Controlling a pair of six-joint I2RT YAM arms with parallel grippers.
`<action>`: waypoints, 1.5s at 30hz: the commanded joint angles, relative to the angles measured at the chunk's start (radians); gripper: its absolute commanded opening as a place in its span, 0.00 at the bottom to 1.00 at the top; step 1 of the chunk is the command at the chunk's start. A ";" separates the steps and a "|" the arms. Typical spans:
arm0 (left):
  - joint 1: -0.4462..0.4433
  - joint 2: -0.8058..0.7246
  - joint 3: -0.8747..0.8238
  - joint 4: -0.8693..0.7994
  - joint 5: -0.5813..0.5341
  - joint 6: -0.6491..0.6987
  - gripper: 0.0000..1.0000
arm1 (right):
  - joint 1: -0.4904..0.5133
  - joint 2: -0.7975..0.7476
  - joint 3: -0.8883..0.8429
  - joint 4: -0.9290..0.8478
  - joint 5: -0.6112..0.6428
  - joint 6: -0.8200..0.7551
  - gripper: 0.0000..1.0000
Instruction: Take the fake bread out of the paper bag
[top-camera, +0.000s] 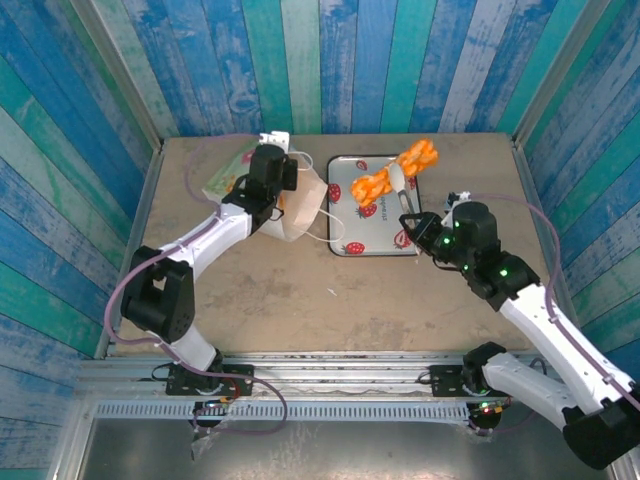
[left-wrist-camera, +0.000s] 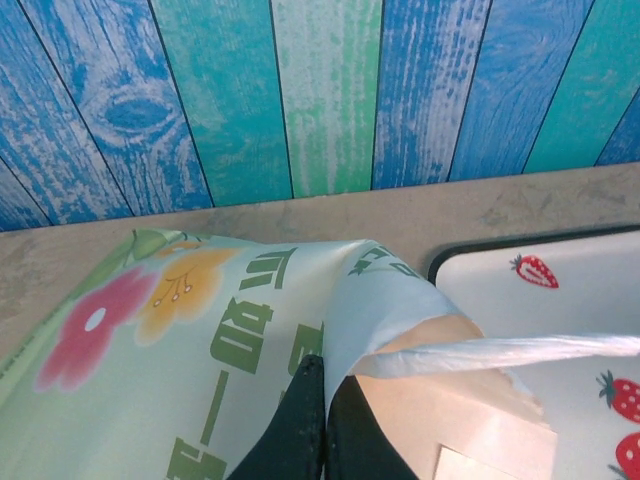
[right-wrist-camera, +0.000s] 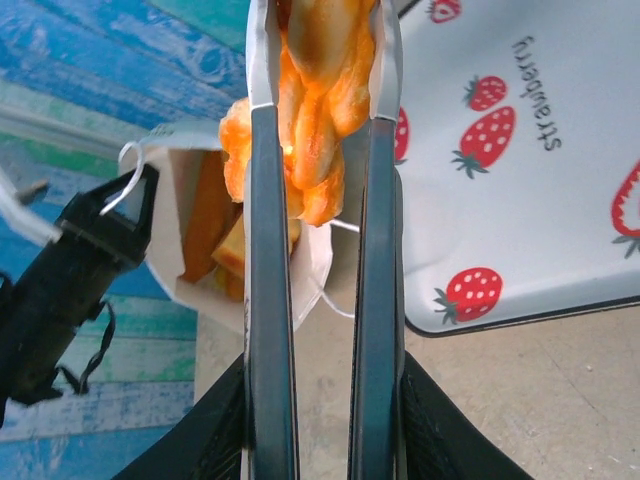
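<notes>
With my left end effector (left-wrist-camera: 322, 372) pinching the bag (left-wrist-camera: 225, 335) rim, my right end effector (right-wrist-camera: 320, 40) grips one roll (right-wrist-camera: 318, 130) over the tray (right-wrist-camera: 520, 210); more bread (right-wrist-camera: 210, 228) seemingly sits inside.

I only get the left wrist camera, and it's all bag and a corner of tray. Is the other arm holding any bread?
Observer: Yes, the right tool is shut on a twisted orange roll.
Operator: Where is it?
Observer: In the top view, it is over the strawberry tray.
Operator: Is the bag empty?
Observer: No, the right wrist view shows more orange bread inside the paper bag.
</notes>
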 joint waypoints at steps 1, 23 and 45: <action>0.000 -0.131 -0.027 0.085 0.007 0.015 0.00 | -0.017 0.041 -0.006 0.078 0.010 0.070 0.26; 0.000 -0.193 -0.077 0.091 0.122 0.050 0.00 | -0.043 0.426 0.071 0.307 -0.065 0.238 0.29; 0.001 -0.223 -0.116 0.098 0.128 0.102 0.00 | -0.072 0.753 0.206 0.481 -0.079 0.330 0.29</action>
